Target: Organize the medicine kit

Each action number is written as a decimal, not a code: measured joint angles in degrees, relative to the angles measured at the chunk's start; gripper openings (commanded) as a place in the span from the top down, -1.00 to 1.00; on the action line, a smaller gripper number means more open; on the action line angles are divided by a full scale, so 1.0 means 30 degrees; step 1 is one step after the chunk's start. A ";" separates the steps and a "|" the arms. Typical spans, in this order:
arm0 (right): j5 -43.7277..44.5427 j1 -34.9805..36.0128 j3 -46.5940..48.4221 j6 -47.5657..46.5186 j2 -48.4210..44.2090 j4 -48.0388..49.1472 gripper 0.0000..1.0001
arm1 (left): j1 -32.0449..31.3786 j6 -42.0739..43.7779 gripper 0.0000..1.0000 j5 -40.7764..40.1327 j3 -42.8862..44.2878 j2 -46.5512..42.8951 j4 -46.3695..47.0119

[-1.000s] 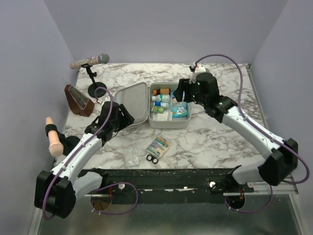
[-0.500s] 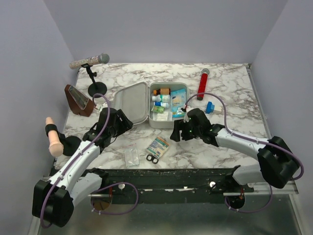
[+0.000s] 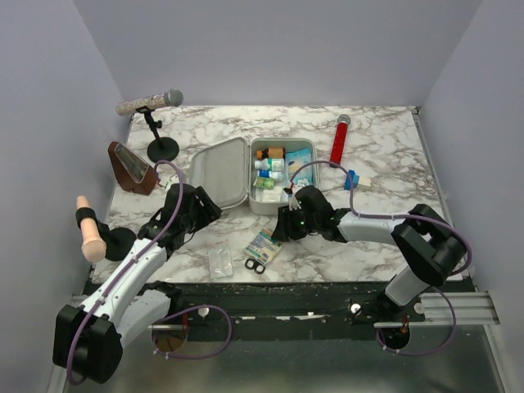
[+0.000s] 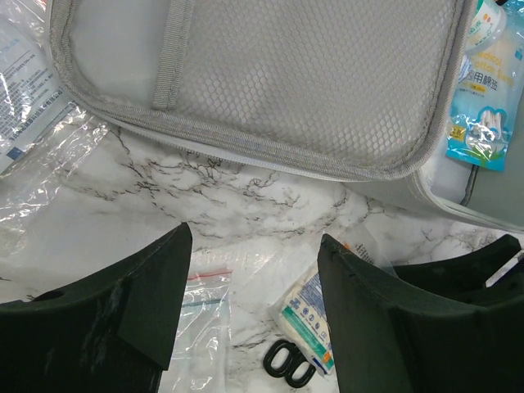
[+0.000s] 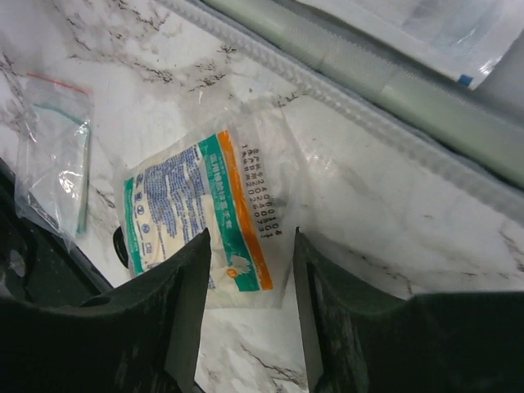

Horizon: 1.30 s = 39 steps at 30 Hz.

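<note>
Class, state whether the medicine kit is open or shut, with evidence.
Open: the medicine kit has its lid laid flat, bottles and packets showing inside.

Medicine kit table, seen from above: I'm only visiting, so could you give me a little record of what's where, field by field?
Kit: pale grey-white rounded-corner medicine kit, lid open flat to the left, tray holding small bottles and packets
In front of kit: green-and-orange printed packet, small black scissors, clear zip bag, all on the marble table
Right of kit: red cylinder, small blue item
Left gripper: open, empty, near the lid
Right gripper: open, over the printed packet, nothing held
</note>
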 measured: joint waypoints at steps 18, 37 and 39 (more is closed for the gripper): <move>-0.0459 0.0627 -0.0415 0.0525 -0.4605 -0.1537 0.99 | 0.0000 -0.0029 -0.45 0.0000 0.0000 0.0007 -0.0066; 0.6244 -0.1829 0.8765 -0.4051 -0.4677 -0.7774 0.99 | 0.0000 -0.0015 -0.46 0.0036 0.0007 0.0335 0.0022; 0.6878 -0.2404 0.9267 -0.4248 -0.3155 -0.7956 0.99 | 0.0000 0.0022 -0.46 0.0087 0.0058 0.0481 0.0015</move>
